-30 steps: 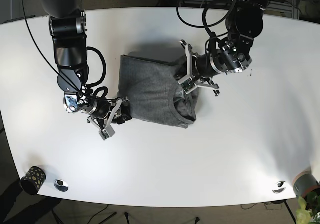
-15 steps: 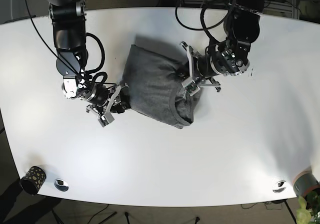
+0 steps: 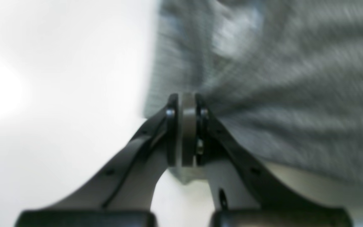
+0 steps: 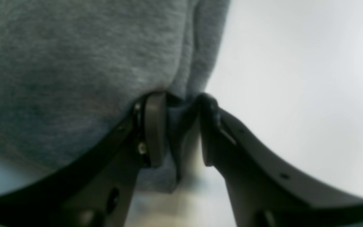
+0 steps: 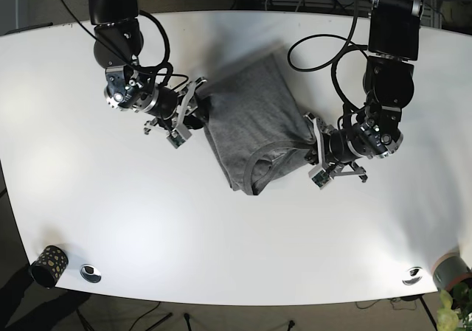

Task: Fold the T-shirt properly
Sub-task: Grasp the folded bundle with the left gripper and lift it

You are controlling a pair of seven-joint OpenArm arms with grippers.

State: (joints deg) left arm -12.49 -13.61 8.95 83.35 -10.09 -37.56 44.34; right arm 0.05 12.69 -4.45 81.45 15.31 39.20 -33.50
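Note:
The grey T-shirt [image 5: 251, 124] lies folded and slanted across the middle of the white table [image 5: 221, 235], collar toward the front. My left gripper [image 5: 313, 145] is shut on its right edge, near the collar end. In the left wrist view the left gripper [image 3: 186, 104] pinches a bunched edge of the T-shirt [image 3: 279, 94]. My right gripper [image 5: 199, 108] holds the shirt's far-left corner. In the right wrist view the right gripper [image 4: 176, 107] has a fold of the T-shirt [image 4: 74, 63] between its fingers.
A dotted black cup [image 5: 48, 265] and a small metal disc [image 5: 90, 273] sit at the front-left table edge. Another disc [image 5: 412, 275] and a grey pot [image 5: 451, 270] are at the front right. Cables hang behind the table.
The shirt has swung round: my left gripper pulled its end toward the front right, while my right gripper carried its corner back and rightward. Both stay shut on the cloth.

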